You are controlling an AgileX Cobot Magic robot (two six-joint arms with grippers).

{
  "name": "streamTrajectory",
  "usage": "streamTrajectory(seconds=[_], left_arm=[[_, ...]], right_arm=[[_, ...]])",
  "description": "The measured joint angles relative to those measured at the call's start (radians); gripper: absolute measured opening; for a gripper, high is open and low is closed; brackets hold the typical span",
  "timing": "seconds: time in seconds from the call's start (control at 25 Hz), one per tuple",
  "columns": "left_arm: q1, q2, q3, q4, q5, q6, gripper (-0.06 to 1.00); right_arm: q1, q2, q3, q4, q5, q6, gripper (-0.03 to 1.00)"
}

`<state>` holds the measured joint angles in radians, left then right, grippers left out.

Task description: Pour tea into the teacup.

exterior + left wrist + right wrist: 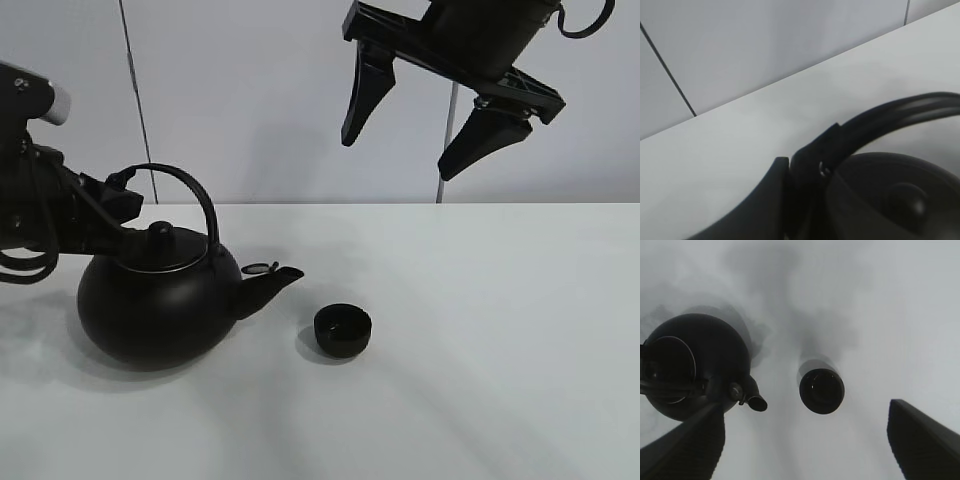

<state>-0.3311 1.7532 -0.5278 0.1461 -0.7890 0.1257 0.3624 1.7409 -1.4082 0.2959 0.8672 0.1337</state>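
Right gripper hangs nearest you, spread wide and empty, high above the teacup. That cup sits upright on the table, just off the teapot spout, which points at it. Left gripper meets the handle; you cannot tell whether it clamps.

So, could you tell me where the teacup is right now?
In the exterior high view, the teacup stands on the white table near the middle, just right of the teapot's spout and not touching it.
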Motion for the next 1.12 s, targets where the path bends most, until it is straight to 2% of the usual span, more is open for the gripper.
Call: streamTrajectory(seconds=[0.36, 0.76, 1.12], left_arm=[[-0.001, 0.0, -0.101, 0.07, 0.154, 0.0, 0.11], [-0.053, 0.002, -0.168, 0.074, 0.243, 0.007, 0.11], [-0.055, 0.002, -0.201, 0.075, 0.28, 0.01, 0.11]], right_arm=[[0.0, 0.0, 0.0, 0.0, -0.004, 0.0, 0.61], [0.0, 0.0, 0.0, 0.0, -0.02, -0.003, 0.61], [0.0, 0.0, 0.0, 0.0, -0.02, -0.008, 0.61]])
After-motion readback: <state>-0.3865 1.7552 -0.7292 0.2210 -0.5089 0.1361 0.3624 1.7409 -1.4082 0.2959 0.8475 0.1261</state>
